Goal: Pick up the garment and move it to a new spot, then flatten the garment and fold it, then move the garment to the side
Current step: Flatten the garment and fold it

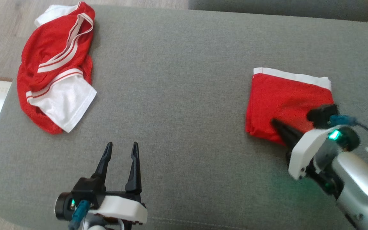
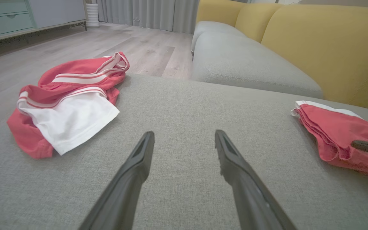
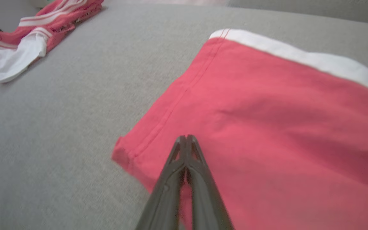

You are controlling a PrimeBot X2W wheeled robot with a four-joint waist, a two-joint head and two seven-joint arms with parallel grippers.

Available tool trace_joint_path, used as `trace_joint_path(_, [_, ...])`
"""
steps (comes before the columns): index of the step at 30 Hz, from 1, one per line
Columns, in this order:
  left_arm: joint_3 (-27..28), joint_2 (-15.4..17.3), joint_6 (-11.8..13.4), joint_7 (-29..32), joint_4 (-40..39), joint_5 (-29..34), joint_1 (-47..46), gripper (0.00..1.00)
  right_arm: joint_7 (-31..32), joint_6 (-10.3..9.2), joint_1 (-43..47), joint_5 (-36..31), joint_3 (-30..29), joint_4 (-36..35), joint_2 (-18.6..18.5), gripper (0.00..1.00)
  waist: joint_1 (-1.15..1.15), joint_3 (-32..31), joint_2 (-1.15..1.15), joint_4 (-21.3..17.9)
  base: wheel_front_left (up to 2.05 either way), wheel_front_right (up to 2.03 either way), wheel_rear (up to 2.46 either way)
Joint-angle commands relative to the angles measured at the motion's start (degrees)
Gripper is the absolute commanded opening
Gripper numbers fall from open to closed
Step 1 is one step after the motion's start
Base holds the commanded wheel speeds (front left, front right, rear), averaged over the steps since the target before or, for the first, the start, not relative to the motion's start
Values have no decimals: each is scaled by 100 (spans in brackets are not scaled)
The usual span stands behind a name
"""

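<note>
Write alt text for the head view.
On a grey cushion, the shut right hand rests on the near corner of a folded red garment. The open left hand hovers at bottom centre-left; a crumpled red-and-white garment lies at the cushion's left end.

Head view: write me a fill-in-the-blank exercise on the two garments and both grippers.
1. The folded red garment lies on the robot's ____ side of the grey cushion.
2. The right gripper is ____, its tips over that garment's near edge.
3. The left gripper is ____ above bare cushion.
4. The crumpled garment is red and ____.

Missing words: right; shut; open; white.
</note>
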Motion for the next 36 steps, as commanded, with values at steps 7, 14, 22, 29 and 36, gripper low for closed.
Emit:
trace_joint_path(7, [261, -33, 40, -70, -171, -31, 10, 100, 95, 40, 179, 536, 688, -529, -198, 0, 0, -350, 0, -233, 0, 0, 0])
trace_joint_path(14, [557, -26, -22, -70, -154, 28, 318, 100, -1012, 40, 708, 349, -233, -776, -267, 22, 0, -871, 0, -475, 0, 0, 0])
trace_joint_path(22, [789, 65, -143, -70, -119, 127, 689, 100, -1757, 40, 1727, -552, -1810, -1190, -62, 100, 0, -1149, 0, -671, 0, 0, 0])
trace_joint_path(29, [918, 79, -261, -70, -52, 159, 882, 100, -1827, 40, 2797, -1438, -2994, -1642, 682, 100, 0, -1276, 0, -749, 0, 0, 0])
trace_joint_path(36, [961, 56, -335, -70, 25, 173, 926, 100, -1958, 40, 3268, -2085, -3551, -1658, 1360, 100, 0, -1309, 0, -787, 0, 0, 0])
